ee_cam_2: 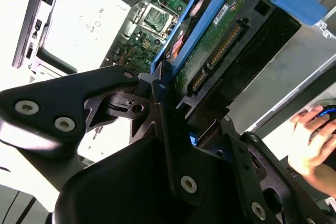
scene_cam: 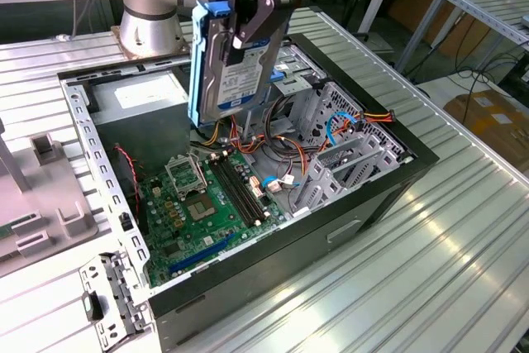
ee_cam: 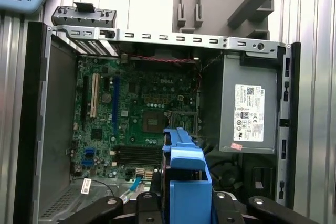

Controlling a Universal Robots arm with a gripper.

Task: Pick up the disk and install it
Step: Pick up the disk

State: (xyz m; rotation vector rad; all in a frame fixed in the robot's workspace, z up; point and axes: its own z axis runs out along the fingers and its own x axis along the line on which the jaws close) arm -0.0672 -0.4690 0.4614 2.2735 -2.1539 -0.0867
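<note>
Exterior view's left: grey power supply [scene_cam: 136,97] inside the open case [scene_cam: 76,109]. Centre: the gripper [scene_cam: 246,31] has its fingers clenched on the disk [scene_cam: 231,68], held on edge, blue tab up, clear above the motherboard [scene_cam: 198,204]. Risks, as we judge them: only the upper end is gripped, so the disk could swing or slip onto the board. Rightward, loose cables [scene_cam: 277,134] crowd the drive bay [scene_cam: 331,117] and could snag it. Arm near-vertical, wrist pointing down over the case's far half.

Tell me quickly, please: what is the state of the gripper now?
Gripper: closed on the disk, holding it above the open computer case.
</note>
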